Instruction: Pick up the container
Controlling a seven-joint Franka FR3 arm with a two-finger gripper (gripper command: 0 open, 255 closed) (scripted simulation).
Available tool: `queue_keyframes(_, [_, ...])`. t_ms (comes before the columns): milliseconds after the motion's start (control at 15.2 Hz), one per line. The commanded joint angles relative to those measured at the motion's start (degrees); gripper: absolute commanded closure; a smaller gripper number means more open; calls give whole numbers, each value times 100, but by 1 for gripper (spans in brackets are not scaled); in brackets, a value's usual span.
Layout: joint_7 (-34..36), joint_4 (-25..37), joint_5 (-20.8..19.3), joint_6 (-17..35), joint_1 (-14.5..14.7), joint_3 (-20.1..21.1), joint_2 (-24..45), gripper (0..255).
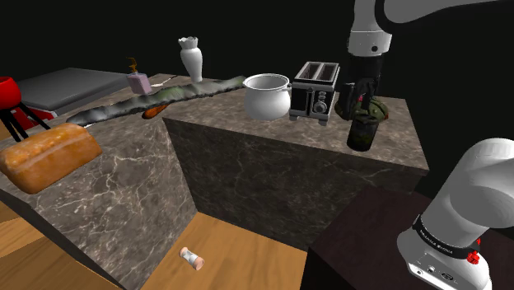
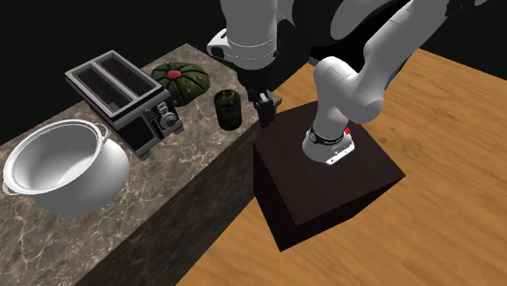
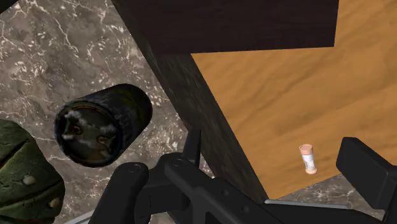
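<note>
Approach step. My gripper [image 3: 280,159] stands wide open, empty. Container [image 3: 102,124] sits outside my fingers [image 3: 366,168], beside one. Next: shift across to straddle it, then close.

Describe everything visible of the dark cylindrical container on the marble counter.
The dark cylindrical container is short, with a worn, mottled black-green surface and pale smudges in its hollow-looking top. It stands upright on the grey-brown veined marble counter, close to its edge, a little apart from the green ribbed pumpkin. The black gripper hangs beside it, open, not touching it.
</note>
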Motion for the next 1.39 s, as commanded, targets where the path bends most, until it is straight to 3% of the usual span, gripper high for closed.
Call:
queue_keyframes(0, [0, 0, 0, 0, 0, 0, 0, 0])
queue_keyframes(462, [-3909, -708, -1233, 518, 610, -1540, -439, 0])
queue_keyframes(924, [-7778, -509, -2243, 1420, 1468, -3290, 204, 0])
queue_keyframes(990, [-8053, -464, -2285, 1491, 1558, -3419, 282, 0])
queue_keyframes(1320, [-8041, -772, -2378, 1904, 1542, -3558, 385, 0])
